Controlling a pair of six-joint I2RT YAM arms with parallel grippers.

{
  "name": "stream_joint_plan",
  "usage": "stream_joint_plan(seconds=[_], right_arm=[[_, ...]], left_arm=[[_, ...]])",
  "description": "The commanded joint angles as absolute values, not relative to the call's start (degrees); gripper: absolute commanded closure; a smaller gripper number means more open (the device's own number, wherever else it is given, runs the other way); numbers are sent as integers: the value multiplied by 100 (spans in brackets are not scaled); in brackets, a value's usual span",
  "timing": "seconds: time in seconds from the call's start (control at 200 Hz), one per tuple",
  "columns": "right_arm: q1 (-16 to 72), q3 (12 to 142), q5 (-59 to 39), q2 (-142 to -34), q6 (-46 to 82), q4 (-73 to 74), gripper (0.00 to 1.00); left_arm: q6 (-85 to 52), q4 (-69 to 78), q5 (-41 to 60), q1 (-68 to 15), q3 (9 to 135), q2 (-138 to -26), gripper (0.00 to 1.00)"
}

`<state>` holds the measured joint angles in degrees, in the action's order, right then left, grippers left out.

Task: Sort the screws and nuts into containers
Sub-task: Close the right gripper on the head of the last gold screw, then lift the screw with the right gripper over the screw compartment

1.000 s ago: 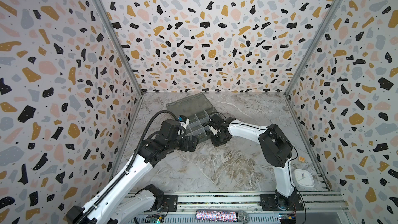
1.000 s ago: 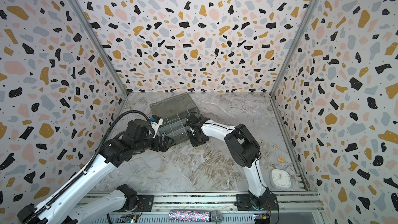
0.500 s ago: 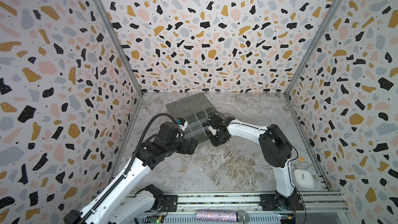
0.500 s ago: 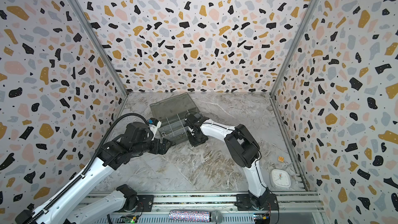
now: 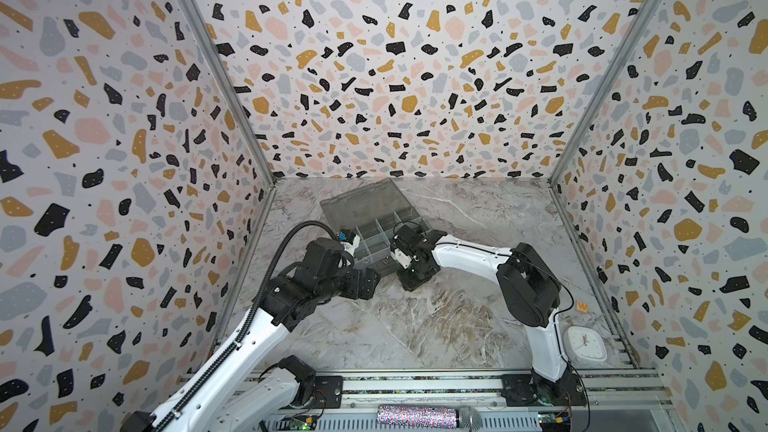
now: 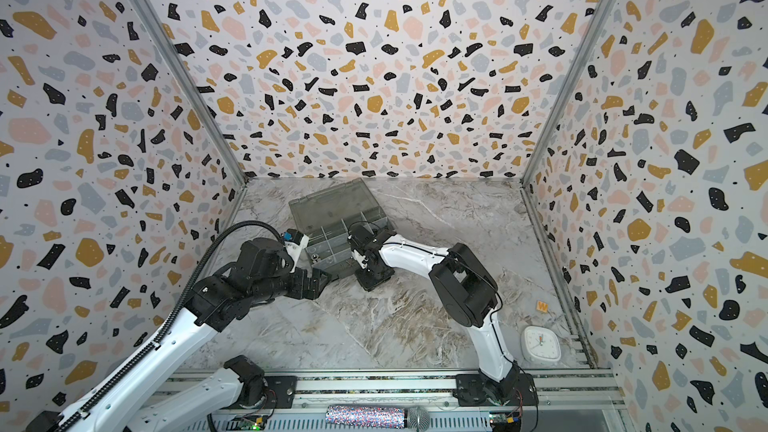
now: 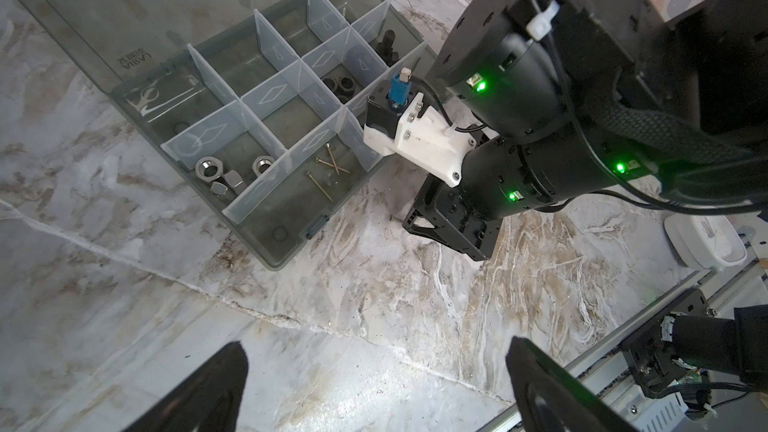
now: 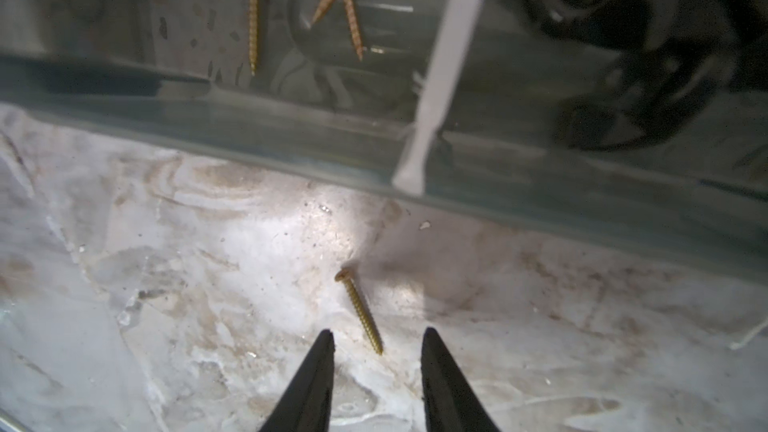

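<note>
The containers are compartments of a smoky-grey organizer box (image 5: 365, 218) (image 6: 332, 218) (image 7: 232, 72), lid open flat. In the left wrist view one compartment holds silver nuts (image 7: 212, 170), the one beside it brass screws (image 7: 328, 164), and further ones black nuts (image 7: 340, 85) and a black bolt (image 7: 388, 45). One brass screw (image 8: 359, 311) (image 7: 397, 219) lies on the table just outside the box wall. My right gripper (image 8: 378, 332) (image 5: 415, 280) (image 6: 372, 280) hovers low over it, jaws apart, the screw's tip between the fingertips, untouched. My left gripper (image 7: 376, 342) (image 5: 365, 284) (image 6: 318, 284) stands wide open and empty near the box's front corner.
The marble tabletop (image 5: 415, 326) is enclosed by patterned walls. A white square clock (image 5: 586, 342) and a small orange tag (image 5: 582, 307) sit at the right front. An aluminium rail (image 5: 415, 384) with both arm bases runs along the front edge.
My right gripper has shifted slightly forward along the box's side. The left arm has drawn back a little.
</note>
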<state>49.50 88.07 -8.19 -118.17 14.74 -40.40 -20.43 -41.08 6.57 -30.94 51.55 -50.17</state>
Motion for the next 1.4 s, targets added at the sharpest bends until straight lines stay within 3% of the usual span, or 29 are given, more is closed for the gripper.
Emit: stream_joint_plan(seconds=[0.0,0.205,0.556,1.106,1.392], right_arm=[[4991,8796,-856,-11623,1280,-4125,62],[5018,8639,-656,-11841,1211,-4008,64],[5045,8471,-501,-11997,1238,-4034,100],[5054,9756,-550,-11366,1320,-5106,100],[5062,10927,-499,-11884,1217,-5392,100]], left_arm=[[-2131,-3996,600,-3120,5098,-4901,2],[-2223,-4023,506,-3120,5045,-4768,2],[-2347,-4061,396,-3120,4964,-4564,1],[-2189,-4128,-34,-3111,5001,-4718,1],[-2246,-4140,-337,-3103,5045,-4609,0]])
